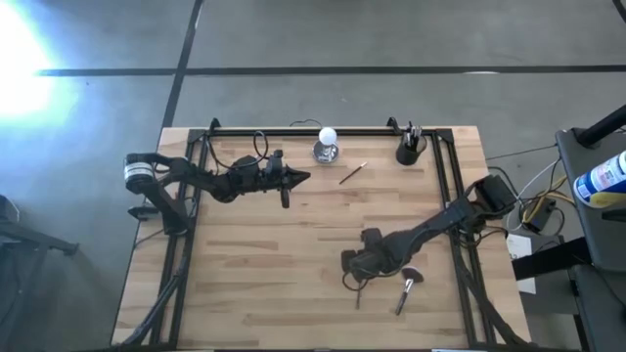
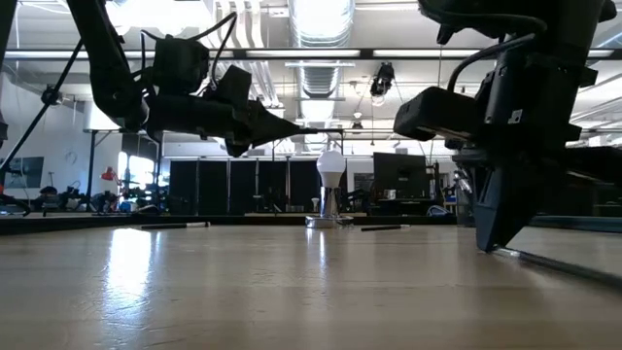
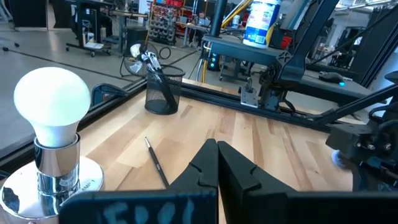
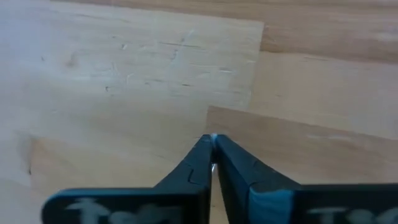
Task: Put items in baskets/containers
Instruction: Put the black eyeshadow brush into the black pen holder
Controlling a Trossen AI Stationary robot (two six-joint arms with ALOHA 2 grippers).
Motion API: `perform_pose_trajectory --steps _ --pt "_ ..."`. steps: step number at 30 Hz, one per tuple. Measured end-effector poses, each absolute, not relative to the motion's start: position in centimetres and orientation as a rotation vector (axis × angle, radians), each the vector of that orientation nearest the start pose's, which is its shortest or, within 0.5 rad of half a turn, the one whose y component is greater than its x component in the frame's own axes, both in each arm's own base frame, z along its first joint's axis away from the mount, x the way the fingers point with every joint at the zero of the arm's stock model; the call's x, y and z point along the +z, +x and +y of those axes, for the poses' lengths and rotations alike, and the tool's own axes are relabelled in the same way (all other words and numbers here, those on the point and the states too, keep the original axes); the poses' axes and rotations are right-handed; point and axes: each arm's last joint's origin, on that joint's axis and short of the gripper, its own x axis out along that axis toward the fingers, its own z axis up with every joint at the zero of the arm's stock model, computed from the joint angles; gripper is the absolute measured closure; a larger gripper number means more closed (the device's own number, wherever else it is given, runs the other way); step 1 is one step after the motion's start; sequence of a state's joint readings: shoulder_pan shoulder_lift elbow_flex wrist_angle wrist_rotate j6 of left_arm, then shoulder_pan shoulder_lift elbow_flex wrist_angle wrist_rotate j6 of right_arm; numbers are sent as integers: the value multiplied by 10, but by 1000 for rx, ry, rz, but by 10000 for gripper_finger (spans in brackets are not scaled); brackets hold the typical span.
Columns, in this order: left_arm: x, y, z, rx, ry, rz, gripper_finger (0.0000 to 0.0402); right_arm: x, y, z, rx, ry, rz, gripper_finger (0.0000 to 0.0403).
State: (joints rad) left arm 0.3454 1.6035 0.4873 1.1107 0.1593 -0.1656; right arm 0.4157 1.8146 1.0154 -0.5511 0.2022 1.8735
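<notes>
Spanning the frame, the pale wooden plank surface [image 1: 293, 244] carries the right gripper [image 1: 358, 285] at five o'clock, jaws clamped on a slim brush [image 4: 212, 163]; the left gripper [image 1: 301, 177] hovers, jaws together; the black mesh cup [image 1: 408, 152] stands at one o'clock.

1 brush [image 1: 353, 174] lies between lamp [image 1: 326, 145] and cup [image 1: 408, 150] (rear edge).

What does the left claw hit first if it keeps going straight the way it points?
Probably nothing on the table. The left claw, shut, hangs above the wood, pointing level toward the right side. The loose brush lies lower, slightly off its line, and the black cup sits further off it. Depth is uncertain.
</notes>
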Motion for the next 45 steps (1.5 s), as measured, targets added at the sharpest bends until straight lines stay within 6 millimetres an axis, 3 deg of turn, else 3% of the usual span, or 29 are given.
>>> perform_pose_trajectory --steps 5,9,16,23,33,40,45 --pt "173 271 93 207 -176 -17 402 138 298 122 -914 1070 926 394" --pt "174 271 94 229 -231 -26 401 159 299 111 -856 925 822 395" --pt "180 272 87 -4 -214 -61 401 211 291 70 -791 613 636 395" --pt "193 275 75 -95 -307 -166 386 249 281 30 -717 343 347 395" --pt "205 296 44 -90 -339 -170 312 257 274 -7 -375 238 -110 395" --pt "206 309 42 16 -348 -98 291 259 282 -12 -262 186 -170 395" --pt "210 312 41 -6 -347 -98 291 261 287 -11 -238 142 -167 395"
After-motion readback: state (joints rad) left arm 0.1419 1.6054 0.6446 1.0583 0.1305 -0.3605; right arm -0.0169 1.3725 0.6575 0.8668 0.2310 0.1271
